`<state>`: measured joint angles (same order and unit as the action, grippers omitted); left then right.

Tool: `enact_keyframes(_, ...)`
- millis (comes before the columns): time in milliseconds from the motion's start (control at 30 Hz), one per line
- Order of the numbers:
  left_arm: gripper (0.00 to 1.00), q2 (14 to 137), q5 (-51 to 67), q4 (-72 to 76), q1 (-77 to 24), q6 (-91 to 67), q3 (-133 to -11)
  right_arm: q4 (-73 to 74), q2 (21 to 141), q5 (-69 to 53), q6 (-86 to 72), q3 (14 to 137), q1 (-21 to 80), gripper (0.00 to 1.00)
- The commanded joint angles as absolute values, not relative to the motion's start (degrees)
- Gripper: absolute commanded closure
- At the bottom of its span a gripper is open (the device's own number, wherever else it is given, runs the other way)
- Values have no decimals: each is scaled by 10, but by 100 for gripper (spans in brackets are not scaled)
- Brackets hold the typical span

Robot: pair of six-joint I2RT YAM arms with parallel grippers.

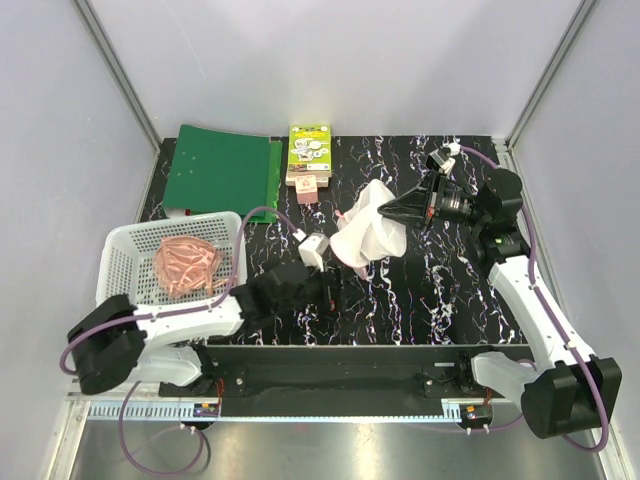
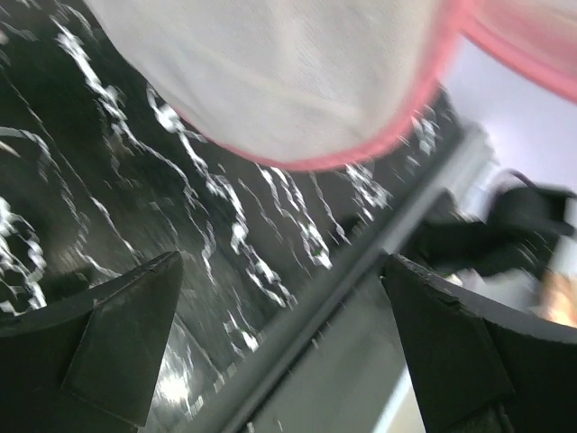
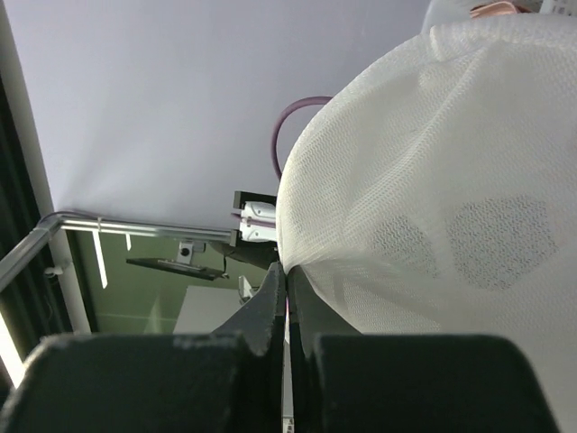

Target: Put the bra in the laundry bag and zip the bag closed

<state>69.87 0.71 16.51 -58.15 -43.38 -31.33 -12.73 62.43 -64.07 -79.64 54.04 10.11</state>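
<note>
The white mesh laundry bag with pink zip edging hangs lifted above the black marbled table. My right gripper is shut on its edge; in the right wrist view the shut gripper pinches the mesh of the bag. My left gripper is open and empty, low over the table just below and left of the bag. In the left wrist view the bag fills the top, above the open gripper. The salmon bra lies crumpled in the white lattice basket.
The basket stands at the left, next to my left arm. A green folder lies at the back left. A small green-and-white box and a small pink block lie at the back centre. Grey walls enclose the table.
</note>
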Motion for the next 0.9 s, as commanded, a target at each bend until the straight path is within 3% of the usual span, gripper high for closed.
enact_keyframes(0, 1, 749, -142, 187, -595, -404, -376, -192, 598, -621, -866, 548, 112, 100)
enact_keyframes(300, 1, 777, -192, 248, -610, -421, -402, -97, 556, -590, -831, 566, 122, 100)
enact_keyframes(567, 1, 729, -87, 447, -622, -414, -281, -76, 550, -570, -825, 570, 123, 100)
enact_keyframes(700, 1, 708, -91, 518, -628, -420, -208, -75, 552, -555, -825, 577, 123, 100)
enact_keyframes(867, 1, 701, -131, 535, -647, -414, -214, -60, 544, -530, -831, 584, 123, 100)
